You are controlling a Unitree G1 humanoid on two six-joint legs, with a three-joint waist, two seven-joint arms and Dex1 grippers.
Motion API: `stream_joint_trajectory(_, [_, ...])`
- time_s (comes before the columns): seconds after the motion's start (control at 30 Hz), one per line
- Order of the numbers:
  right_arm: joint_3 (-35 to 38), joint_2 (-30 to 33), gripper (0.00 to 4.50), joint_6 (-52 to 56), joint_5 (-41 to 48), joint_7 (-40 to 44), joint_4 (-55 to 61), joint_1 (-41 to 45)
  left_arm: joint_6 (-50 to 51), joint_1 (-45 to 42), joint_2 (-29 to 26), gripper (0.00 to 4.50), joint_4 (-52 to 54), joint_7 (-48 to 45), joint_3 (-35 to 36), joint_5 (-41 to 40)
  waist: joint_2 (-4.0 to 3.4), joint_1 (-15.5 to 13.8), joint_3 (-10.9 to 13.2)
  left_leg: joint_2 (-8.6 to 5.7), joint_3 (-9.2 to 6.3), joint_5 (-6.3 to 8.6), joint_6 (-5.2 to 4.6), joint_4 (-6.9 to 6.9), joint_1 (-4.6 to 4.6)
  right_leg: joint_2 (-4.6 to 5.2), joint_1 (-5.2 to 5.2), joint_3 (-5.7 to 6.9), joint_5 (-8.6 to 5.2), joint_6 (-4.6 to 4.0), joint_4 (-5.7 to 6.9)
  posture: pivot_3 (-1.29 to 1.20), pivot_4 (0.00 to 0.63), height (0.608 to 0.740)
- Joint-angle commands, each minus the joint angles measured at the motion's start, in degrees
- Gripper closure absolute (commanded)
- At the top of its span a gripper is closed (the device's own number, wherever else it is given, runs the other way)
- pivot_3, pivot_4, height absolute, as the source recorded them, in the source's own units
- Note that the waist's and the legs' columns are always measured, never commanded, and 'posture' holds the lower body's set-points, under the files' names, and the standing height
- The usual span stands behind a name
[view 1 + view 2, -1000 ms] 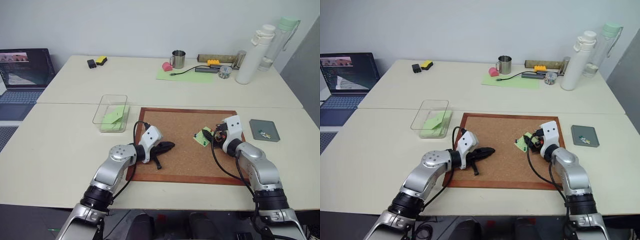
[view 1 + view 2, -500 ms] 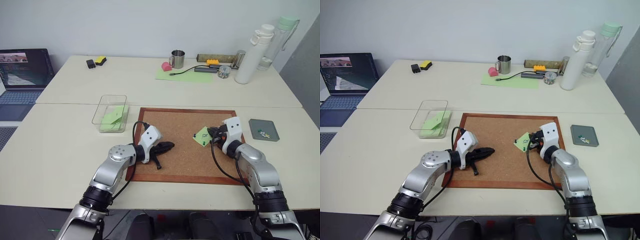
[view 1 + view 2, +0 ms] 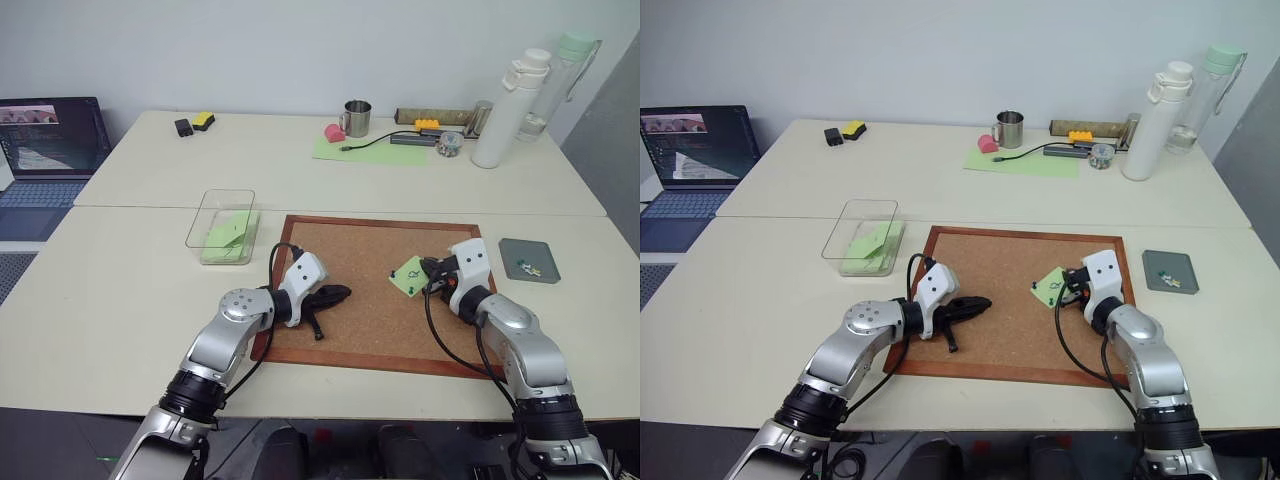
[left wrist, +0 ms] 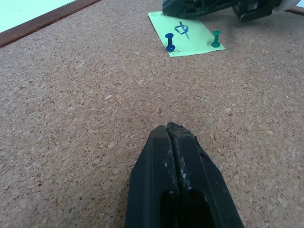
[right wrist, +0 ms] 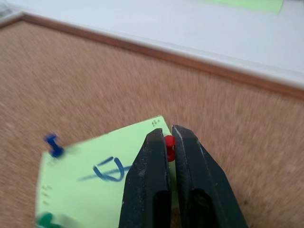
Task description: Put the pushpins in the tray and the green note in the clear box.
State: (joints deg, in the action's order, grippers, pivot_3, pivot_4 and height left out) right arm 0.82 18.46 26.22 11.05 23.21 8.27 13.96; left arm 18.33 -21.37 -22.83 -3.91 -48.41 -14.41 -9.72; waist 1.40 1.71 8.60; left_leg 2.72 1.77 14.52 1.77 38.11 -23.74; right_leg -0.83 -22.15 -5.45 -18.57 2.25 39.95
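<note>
One red pin [image 5: 169,147] is pinched between the closed fingers of the right gripper [image 5: 170,137], at the near corner of the note [image 5: 95,185]; it looks about to come free. Beyond those fingertips, a blue pin [image 4: 169,42] and a green pin [image 4: 216,38] pin the note to the corkboard [image 3: 360,250]. Pins already lie in the tray [image 3: 528,260] to the gripper's right. Left gripper [image 4: 172,130] rests shut and empty; the box [image 3: 222,226] beyond it awaits this note.
</note>
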Motion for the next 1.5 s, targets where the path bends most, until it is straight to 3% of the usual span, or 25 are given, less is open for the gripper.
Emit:
stream_joint_trajectory(0.03, [-0.1,-0.3,4.47,-0.5,2.0,1.3,4.8,0.7,1.6,0.7,-0.5,4.50,-2.4,1.2,-1.2,2.6,0.00,0.0,0.0,0.00,0.00,0.00,0.00,0.00,0.03,-0.01,0.03,0.00,0.00,0.00,0.00,0.00,0.150,0.740])
stream_joint_trajectory(0.7, [-0.9,2.7,4.47,0.0,-0.4,1.4,5.3,-0.3,2.3,0.6,-0.5,4.50,-2.5,1.7,-1.5,3.4,0.01,0.0,0.0,-0.02,0.01,0.00,0.00,0.00,0.15,0.00,0.15,-0.01,0.00,0.00,-0.01,0.00,0.150,0.740])
stream_joint_trajectory(1.03, [1.8,0.7,4.47,1.9,4.8,1.7,7.6,0.6,2.6,0.4,-0.6,4.50,-2.8,1.7,-1.4,3.5,0.01,0.0,0.0,-0.01,0.01,0.00,0.00,0.00,0.15,0.00,0.15,-0.01,0.00,0.00,-0.02,0.00,0.150,0.740])
stream_joint_trajectory(1.27, [7.3,-3.4,4.47,10.0,12.0,-3.0,7.8,2.2,2.7,0.4,-0.7,4.50,-2.6,1.7,-1.3,3.3,0.01,0.0,0.0,0.00,0.00,0.00,0.00,0.00,0.15,0.01,0.16,-0.01,0.00,0.00,-0.02,0.00,0.150,0.740])
stream_joint_trajectory(1.5, [8.1,-2.3,4.47,11.0,11.5,-4.4,7.6,3.2,2.8,0.3,-0.9,4.50,-2.6,1.5,-1.3,3.3,0.01,0.0,0.0,0.00,0.00,0.00,0.00,-0.01,0.16,0.01,0.16,0.00,0.00,0.00,-0.02,0.00,0.150,0.740])
